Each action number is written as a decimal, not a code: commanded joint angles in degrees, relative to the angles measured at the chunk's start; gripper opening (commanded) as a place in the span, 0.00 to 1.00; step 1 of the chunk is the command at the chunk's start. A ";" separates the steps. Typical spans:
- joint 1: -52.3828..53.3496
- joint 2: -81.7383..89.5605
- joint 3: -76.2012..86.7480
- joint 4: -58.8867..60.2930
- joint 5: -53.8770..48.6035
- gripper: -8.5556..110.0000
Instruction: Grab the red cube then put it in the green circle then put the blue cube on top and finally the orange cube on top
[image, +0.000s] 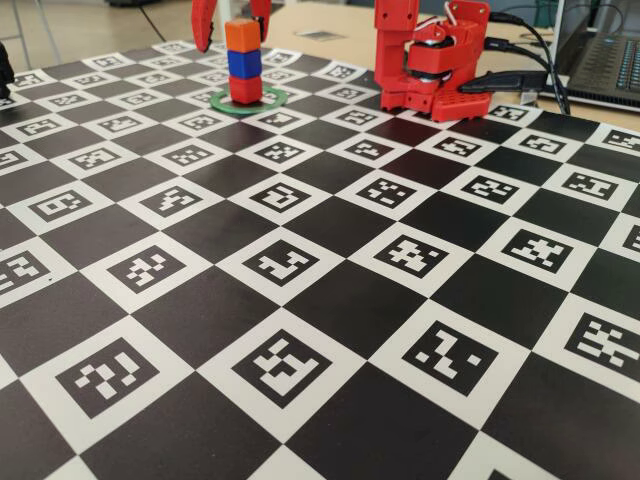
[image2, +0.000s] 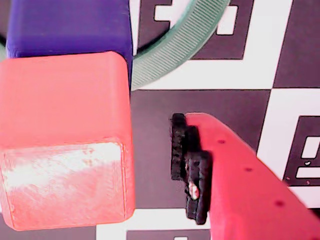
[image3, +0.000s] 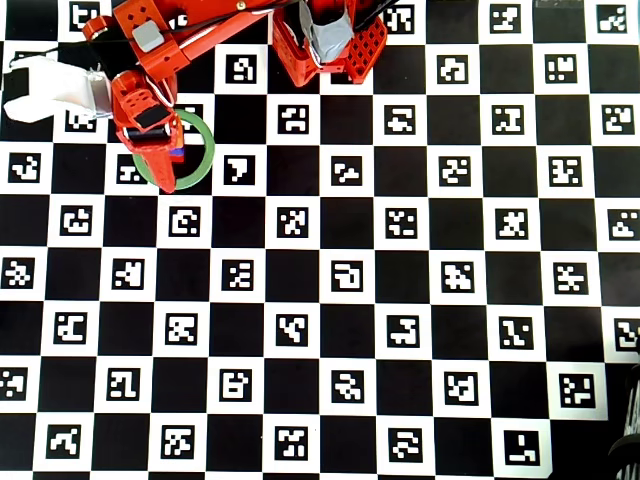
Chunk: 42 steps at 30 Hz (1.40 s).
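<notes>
Standing far-left on the black-and-white marker-patterned board (image: 330, 300), inside the thin green ring (image: 272, 99): small matte red cube (image: 246, 89), deep-blue cube (image: 244, 63), bright-orange cube (image: 241, 36) stacked; red two-finger gripper (image: 232, 20) fingers apart, straddling the top cube; a grazing finger could topple it; no legible writing.

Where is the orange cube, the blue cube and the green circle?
orange cube (image: 242, 35), fixed view, front face, top of the stack.
blue cube (image: 244, 63), fixed view, front face, middle of the stack.
green circle (image3: 205, 160), overhead view, right side of the ring.
</notes>
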 joint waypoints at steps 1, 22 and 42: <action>0.79 5.36 -6.42 2.37 -0.79 0.48; -5.10 8.79 -25.58 13.27 10.46 0.31; -31.11 21.88 -7.12 -2.29 30.76 0.02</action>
